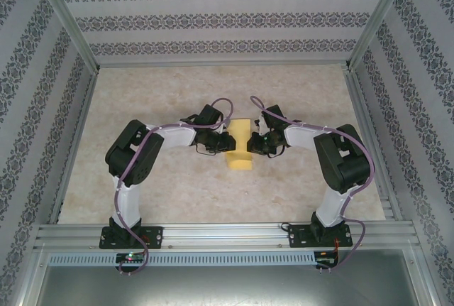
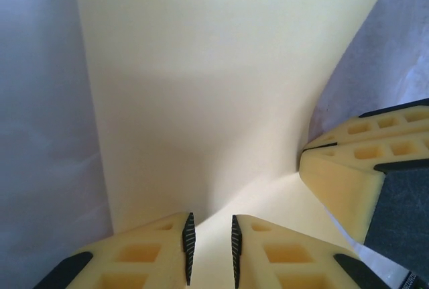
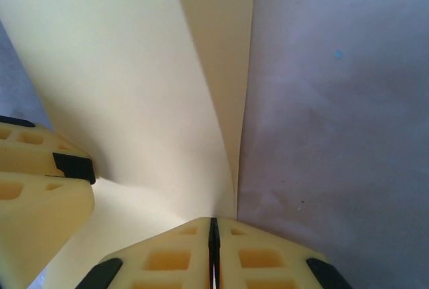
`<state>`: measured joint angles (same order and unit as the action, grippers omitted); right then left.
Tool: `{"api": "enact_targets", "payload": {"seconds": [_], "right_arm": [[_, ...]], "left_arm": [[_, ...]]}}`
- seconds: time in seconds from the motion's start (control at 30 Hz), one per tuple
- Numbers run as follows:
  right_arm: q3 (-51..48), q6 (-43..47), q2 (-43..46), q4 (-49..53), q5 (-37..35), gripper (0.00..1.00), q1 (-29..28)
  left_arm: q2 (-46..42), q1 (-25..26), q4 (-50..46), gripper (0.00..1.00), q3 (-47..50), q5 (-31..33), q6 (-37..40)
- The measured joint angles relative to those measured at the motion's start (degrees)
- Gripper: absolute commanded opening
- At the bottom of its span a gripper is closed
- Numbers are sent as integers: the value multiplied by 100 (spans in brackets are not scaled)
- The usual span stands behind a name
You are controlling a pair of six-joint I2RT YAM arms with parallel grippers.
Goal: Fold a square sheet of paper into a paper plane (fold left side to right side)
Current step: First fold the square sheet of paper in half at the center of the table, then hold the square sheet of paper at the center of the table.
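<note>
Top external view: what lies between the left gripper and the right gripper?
The square sheet of paper lies there, reaching both the left gripper and the right gripper, as the top external view shows.

We see a beige, mottled tabletop (image 1: 177, 199) spreading across the middle of the top view. Wallpaper with dark floral bands on white covers the back wall (image 1: 227, 15) at 12 o'clock, the left wall (image 1: 32, 107) at 9 o'clock and the right wall (image 1: 425, 107) at 3 o'clock. A metal post (image 1: 66, 18) slants up at 11 o'clock and a second post (image 1: 381, 18) at 1 o'clock. At 6 o'clock a ribbed aluminium rail (image 1: 227, 233) runs along the near edge, with a slotted grey strip (image 1: 227, 258) just beneath it. In the right wrist view the tabletop looks greyish-lilac, with a tiny blue speck (image 3: 338, 53) at 1 o'clock.
</note>
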<state>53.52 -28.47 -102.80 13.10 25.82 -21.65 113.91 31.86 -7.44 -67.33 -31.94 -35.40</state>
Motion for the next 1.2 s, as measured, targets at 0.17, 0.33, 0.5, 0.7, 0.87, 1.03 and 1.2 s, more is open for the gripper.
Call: {"api": "enact_targets", "payload": {"seconds": [0.17, 0.33, 0.5, 0.7, 0.87, 1.03, 1.2], "right_arm": [[0, 2, 0, 0, 2, 11, 2], [0, 2, 0, -2, 2, 11, 2], [0, 2, 0, 0, 4, 11, 0], [0, 2, 0, 0, 4, 11, 2], [0, 2, 0, 0, 7, 11, 2], [-2, 2, 9, -7, 24, 11, 2], [-63, -4, 90, -55, 105, 11, 57]], "left_arm": [[-192, -181, -26, 26, 223, 24, 52], [-387, -310, -98, 25, 304, 72, 83], [-413, -269, 227, 25, 275, -225, 17], [17, -109, 564, 25, -109, -448, -105], [354, -44, 610, 26, -234, -446, -107], [363, -35, 623, 26, -227, -420, -107], [341, -35, 702, 26, -162, -404, -107]]}}
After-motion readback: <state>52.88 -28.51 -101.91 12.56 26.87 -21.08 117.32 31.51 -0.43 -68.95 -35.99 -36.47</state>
